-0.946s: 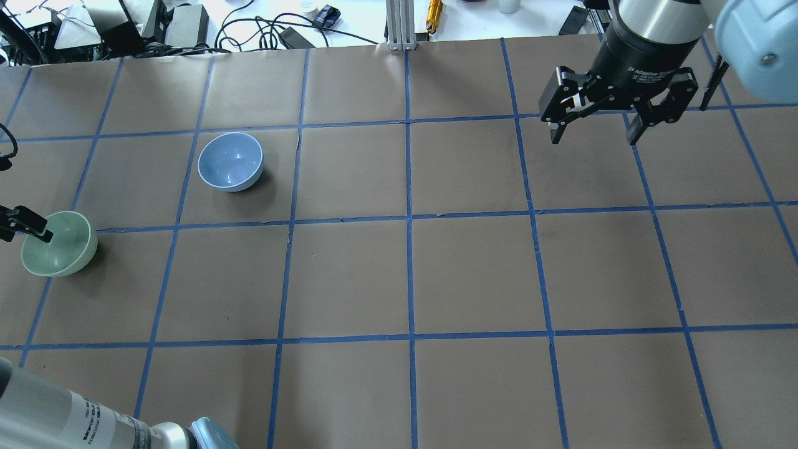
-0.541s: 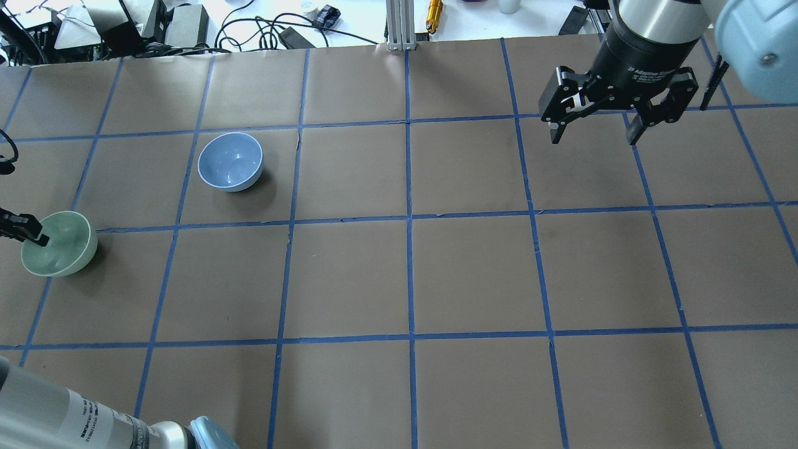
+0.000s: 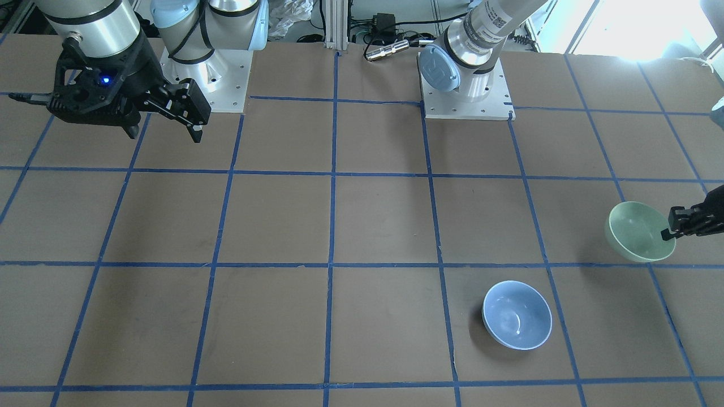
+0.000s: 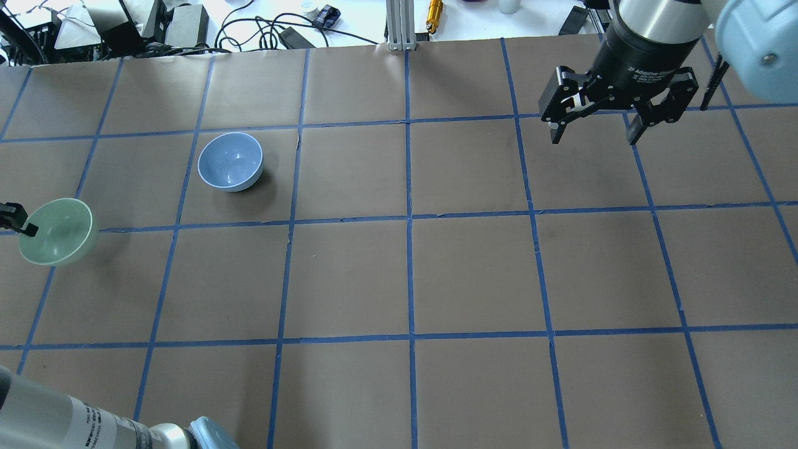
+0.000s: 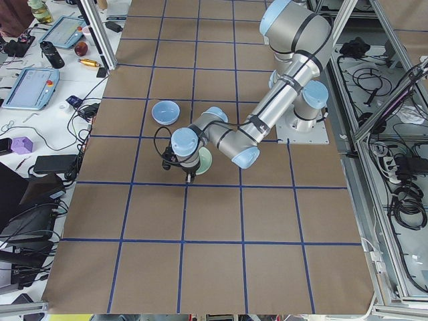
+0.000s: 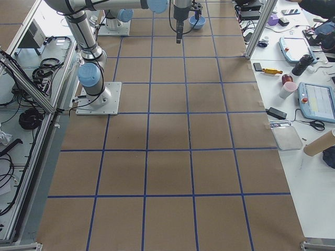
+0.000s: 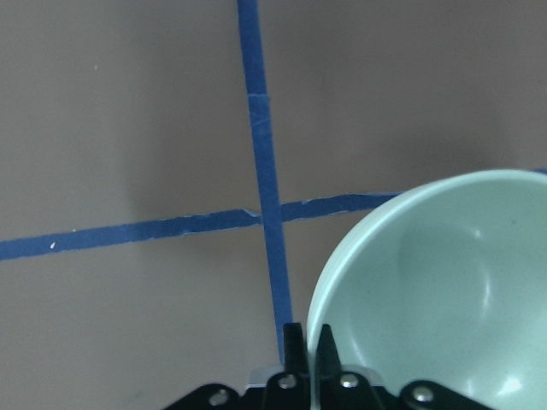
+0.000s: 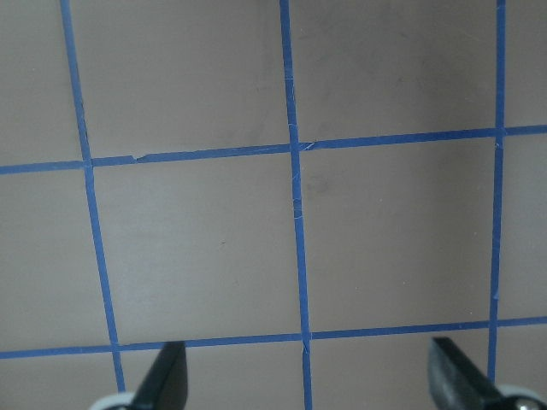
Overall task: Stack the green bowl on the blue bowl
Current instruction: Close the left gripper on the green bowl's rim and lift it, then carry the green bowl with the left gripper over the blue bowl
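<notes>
Left gripper (image 7: 309, 343): jaws clenched on the rim of the green bowl (image 7: 436, 290), one finger inside the wall and one outside, as the left wrist view shows. In the overhead view the same gripper (image 4: 28, 229) enters at the far left edge, and the green bowl (image 4: 56, 231) hangs from it by the rim side nearest that edge. The bowl's mouth faces upward with a slight tilt, and its shadow falls offset on the table (image 4: 474, 268), so it appears lifted clear of the surface. Right gripper (image 4: 593, 138): jaws released and spread wide, holding nothing, suspended above the far right part of the table, well apart from both bowls. The blue bowl (image 4: 230, 162) stands upright on the brown paper inside one blue-taped grid square, separate from the green bowl and touching neither gripper.
</notes>
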Controlling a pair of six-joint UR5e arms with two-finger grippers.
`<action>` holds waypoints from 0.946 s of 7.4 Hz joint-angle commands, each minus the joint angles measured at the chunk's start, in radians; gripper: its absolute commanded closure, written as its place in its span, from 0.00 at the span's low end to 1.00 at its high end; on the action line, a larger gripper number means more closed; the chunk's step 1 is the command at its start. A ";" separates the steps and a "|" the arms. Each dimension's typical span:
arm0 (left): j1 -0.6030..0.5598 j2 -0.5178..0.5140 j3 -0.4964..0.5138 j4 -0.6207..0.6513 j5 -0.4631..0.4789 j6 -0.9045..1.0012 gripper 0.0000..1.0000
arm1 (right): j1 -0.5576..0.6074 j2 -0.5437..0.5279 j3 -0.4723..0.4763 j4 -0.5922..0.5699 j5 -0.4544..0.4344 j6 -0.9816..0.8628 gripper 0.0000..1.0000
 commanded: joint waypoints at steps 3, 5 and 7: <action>-0.280 0.046 0.039 -0.046 -0.047 -0.372 0.87 | 0.000 0.000 0.002 0.001 0.000 0.000 0.00; -0.408 0.029 0.047 0.001 -0.045 -0.515 0.87 | 0.000 0.000 0.000 0.001 0.000 0.000 0.00; -0.422 -0.032 0.059 0.088 -0.050 -0.593 0.87 | 0.000 0.000 0.000 0.001 0.000 0.000 0.00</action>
